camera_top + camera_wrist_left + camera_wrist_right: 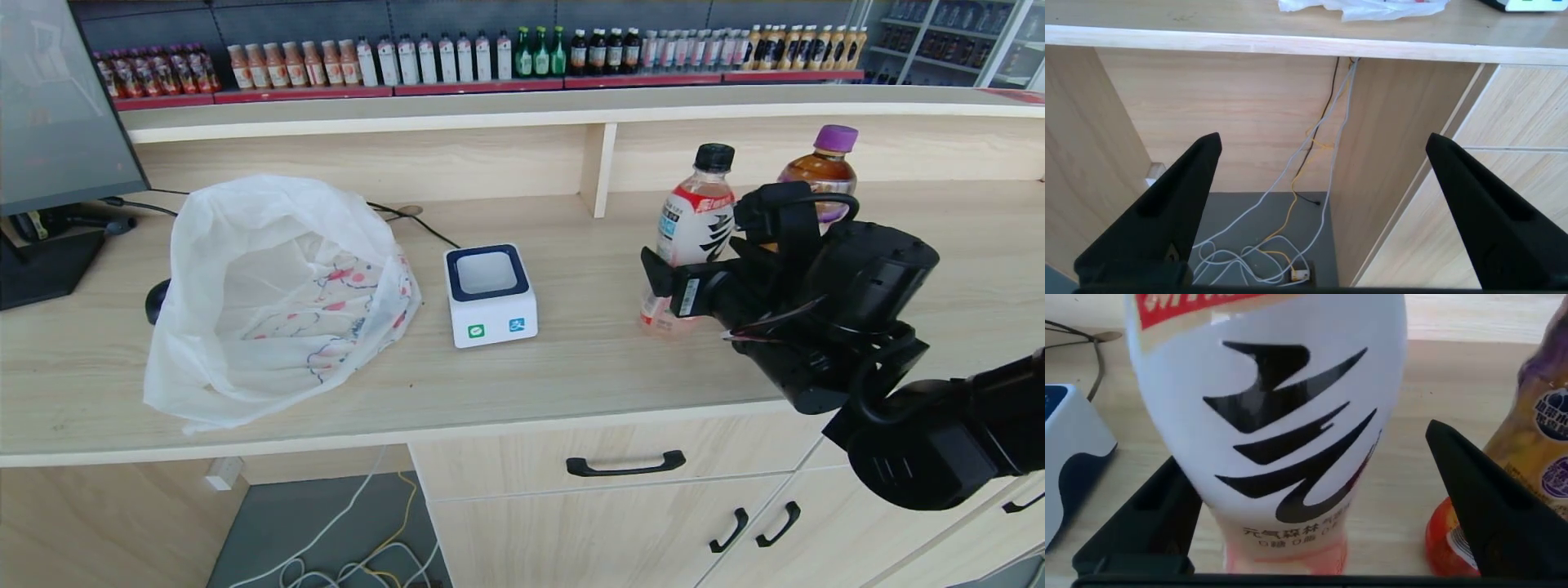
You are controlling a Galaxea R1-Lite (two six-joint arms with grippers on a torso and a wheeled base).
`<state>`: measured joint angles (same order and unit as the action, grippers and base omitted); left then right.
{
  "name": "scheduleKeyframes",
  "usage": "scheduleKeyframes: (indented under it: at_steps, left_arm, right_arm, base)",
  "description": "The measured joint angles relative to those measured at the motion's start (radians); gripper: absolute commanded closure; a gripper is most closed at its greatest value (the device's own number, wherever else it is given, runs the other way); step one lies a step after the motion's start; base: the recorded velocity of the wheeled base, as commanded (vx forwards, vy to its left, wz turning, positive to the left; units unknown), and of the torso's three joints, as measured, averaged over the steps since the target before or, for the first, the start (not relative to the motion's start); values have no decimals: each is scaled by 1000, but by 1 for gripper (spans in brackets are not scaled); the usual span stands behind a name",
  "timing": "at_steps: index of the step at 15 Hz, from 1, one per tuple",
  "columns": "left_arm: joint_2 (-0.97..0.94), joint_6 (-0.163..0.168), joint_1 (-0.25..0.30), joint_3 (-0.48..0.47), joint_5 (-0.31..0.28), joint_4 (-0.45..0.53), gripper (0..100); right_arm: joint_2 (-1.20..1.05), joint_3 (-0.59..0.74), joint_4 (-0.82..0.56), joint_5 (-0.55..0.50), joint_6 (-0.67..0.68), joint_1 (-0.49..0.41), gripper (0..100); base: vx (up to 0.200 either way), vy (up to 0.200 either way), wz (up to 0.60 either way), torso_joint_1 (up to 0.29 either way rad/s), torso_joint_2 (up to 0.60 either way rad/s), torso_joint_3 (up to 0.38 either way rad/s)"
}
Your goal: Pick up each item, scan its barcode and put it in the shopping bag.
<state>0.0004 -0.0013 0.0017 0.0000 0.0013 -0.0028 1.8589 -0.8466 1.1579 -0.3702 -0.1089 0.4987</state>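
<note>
White bottle (694, 220) bracketed by spread right gripper (1300, 457), brown bottle (820, 167) crowding beside: two counted; one scanner (490, 296), one bag (269, 302); left gripper (1323, 143) spread

Bare desk (588, 359) lies open at frame centre, between the scanner (490, 296) and the white-labelled bottle (694, 237). The purple-capped bottle (824, 167) stands just beside it at upper right, narrowing that side. At left, the shopping bag (277, 302) gapes, with free room above its mouth.

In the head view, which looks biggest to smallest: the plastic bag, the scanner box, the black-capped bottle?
1. plastic bag, clearly largest.
2. black-capped bottle, taller.
3. scanner box, close to the bottle, so unsure.
</note>
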Motion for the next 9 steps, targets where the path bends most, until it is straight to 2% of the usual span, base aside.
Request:
scheduleKeyframes:
  at_steps: [4,9]
  left_arm:
    - [0,0,0,0,0,0,0]
    - [0,0,0,0,0,0,0]
  right_arm:
    - [28,-10,3,4,-1,-24,0]
    - [43,-28,3,5,-1,4,0]
  base:
    - [0,0,0,0,0,0]
    - [0,0,0,0,0,0]
